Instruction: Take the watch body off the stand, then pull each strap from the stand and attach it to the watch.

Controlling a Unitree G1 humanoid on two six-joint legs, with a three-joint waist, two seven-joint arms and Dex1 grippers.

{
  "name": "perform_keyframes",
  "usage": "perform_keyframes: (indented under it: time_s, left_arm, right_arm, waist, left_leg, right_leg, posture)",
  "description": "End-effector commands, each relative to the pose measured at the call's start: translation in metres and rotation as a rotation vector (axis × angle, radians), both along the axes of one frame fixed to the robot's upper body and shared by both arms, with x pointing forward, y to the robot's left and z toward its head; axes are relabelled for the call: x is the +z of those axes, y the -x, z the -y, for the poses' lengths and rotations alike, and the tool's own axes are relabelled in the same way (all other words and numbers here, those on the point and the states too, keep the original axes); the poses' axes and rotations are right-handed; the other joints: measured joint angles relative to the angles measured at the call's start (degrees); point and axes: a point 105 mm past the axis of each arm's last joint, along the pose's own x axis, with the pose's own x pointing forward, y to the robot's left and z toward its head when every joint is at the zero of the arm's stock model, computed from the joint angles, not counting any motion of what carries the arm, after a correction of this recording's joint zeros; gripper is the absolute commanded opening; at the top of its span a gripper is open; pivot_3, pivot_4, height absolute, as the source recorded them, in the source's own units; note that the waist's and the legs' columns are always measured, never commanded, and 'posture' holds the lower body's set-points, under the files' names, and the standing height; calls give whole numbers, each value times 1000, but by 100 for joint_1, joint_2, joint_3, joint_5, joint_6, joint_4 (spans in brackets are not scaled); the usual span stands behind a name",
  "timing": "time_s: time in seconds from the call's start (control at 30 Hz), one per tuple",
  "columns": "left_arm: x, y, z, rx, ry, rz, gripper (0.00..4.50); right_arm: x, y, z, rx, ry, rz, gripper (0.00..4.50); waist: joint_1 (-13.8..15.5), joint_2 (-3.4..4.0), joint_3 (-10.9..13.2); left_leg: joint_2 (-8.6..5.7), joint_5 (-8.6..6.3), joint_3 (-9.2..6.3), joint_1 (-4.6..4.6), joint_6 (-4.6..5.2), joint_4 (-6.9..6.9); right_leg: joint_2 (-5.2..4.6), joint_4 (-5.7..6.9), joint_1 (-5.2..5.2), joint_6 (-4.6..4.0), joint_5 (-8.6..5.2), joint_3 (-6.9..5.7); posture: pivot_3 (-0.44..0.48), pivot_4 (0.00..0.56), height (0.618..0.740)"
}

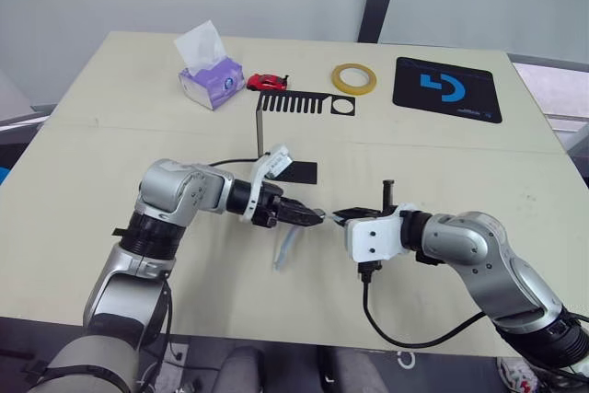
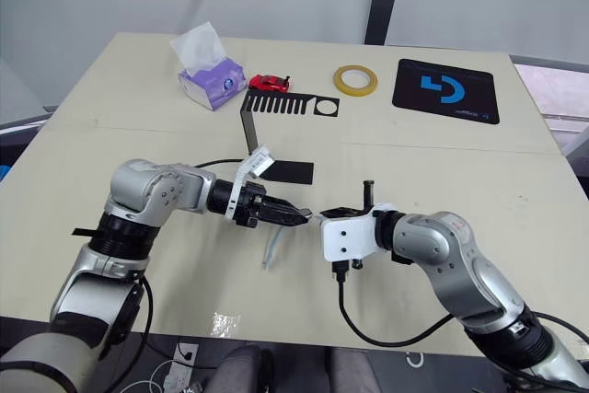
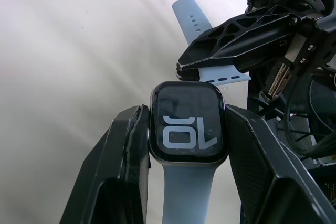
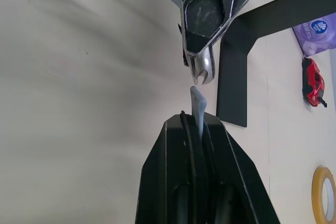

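Left gripper (image 3: 186,145) pinches the watch body (image 3: 188,129), attached strap (image 1: 285,250) hanging tableward; right gripper (image 4: 198,124) clamps second strap (image 4: 198,106) pointing at it.

On the beige table (image 1: 110,135), the thin black sheet-metal stand (image 1: 276,135) sits mid-rear, w/ purple tissue box (image 1: 210,80) & small red toy car (image 1: 268,82) behind-left of it, yellow tape ring (image 1: 353,78) behind-right, black mouse pad (image 1: 448,89) far right rear.
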Motion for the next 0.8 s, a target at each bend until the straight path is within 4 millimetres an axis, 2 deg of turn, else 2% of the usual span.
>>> perform_keyframes:
  time_s: [0.03, 0.6, 0.8]
  left_arm:
    - [9, 0, 4, -20, 16, 45, 1744]
    - [4, -6, -1, 6, 2, 42, 1744]
    - [7, -4, 2, -6, 20, 37, 1744]
  right_arm:
    - [12, 3, -5, 20, -10, 44, 0]
    - [22, 9, -4, 17, -26, 49, 0]
    - [18, 9, -3, 8, -16, 37, 0]
  waist:
    - [3, 0, 0]
    - [1, 0, 0]
    - [2, 0, 0]
  left_leg:
    - [0, 0, 0, 0, 0, 0]
    - [0, 0, 0, 0, 0, 0]
    - [0, -1, 0, 0, 1, 0]
  right_leg:
    - [0, 0, 0, 0, 0, -1]
    - [0, -1, 0, 0, 0, -1]
    - [0, -1, 0, 0, 0, -1]
  posture:
    - [0, 150, 738]
    - [0, 150, 738]
    - [0, 150, 738]
